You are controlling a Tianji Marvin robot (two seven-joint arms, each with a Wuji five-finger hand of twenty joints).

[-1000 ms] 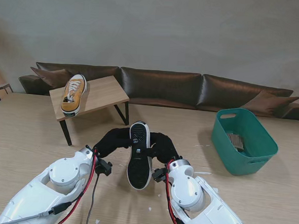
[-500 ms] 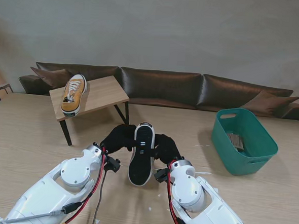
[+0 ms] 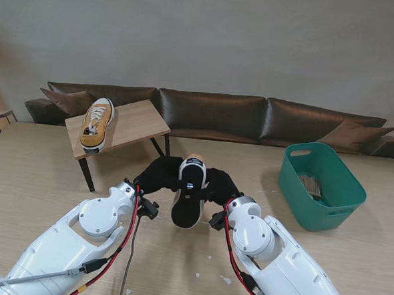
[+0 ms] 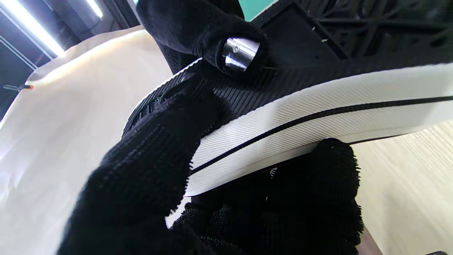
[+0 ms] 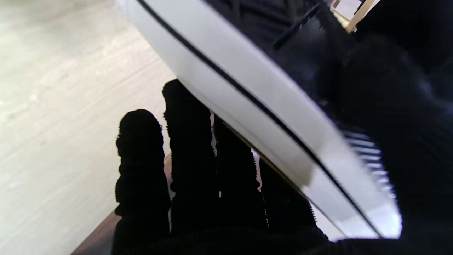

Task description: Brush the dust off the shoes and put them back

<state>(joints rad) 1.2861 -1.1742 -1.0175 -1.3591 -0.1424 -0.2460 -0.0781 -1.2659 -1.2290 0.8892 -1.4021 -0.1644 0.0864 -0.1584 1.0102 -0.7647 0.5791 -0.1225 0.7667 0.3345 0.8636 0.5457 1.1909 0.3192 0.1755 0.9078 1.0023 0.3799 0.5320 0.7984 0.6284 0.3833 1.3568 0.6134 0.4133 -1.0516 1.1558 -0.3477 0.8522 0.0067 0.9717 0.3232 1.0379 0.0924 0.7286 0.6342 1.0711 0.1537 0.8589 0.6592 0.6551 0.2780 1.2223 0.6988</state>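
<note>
Left hand: the left hand (image 3: 156, 180), in a black glove, grips the left side of the yellow sneaker (image 3: 188, 199), thumb on the sole and fingers (image 4: 329, 166) under the upper.
Right hand: the right hand (image 3: 220, 186) clasps the same shoe from the right side, four fingers (image 5: 187, 141) beneath it and the thumb over the tread.
Where the shoe is: held clear of the wooden table (image 3: 34, 178), between the two wrists, in the middle of the scene, sole turned up toward me and heel pointing far.
Step in hand: judged from this, the shoe is being carried or turned over in both hands; no brush is at work on it.
Next move: probably either presenting the upper for brushing or carrying it left and far to the small side table (image 3: 135, 123), beside the other yellow sneaker (image 3: 97, 123); both hands would need to move together so the shoe does not twist out.
Brush: an object lies in the green basket (image 3: 344, 196) at the right, too small to name.
Look of the shoe: black ribbed tread, white sidewall (image 4: 318, 102) with a thin black stripe, yellow upper; any dust is too fine to see.
</note>
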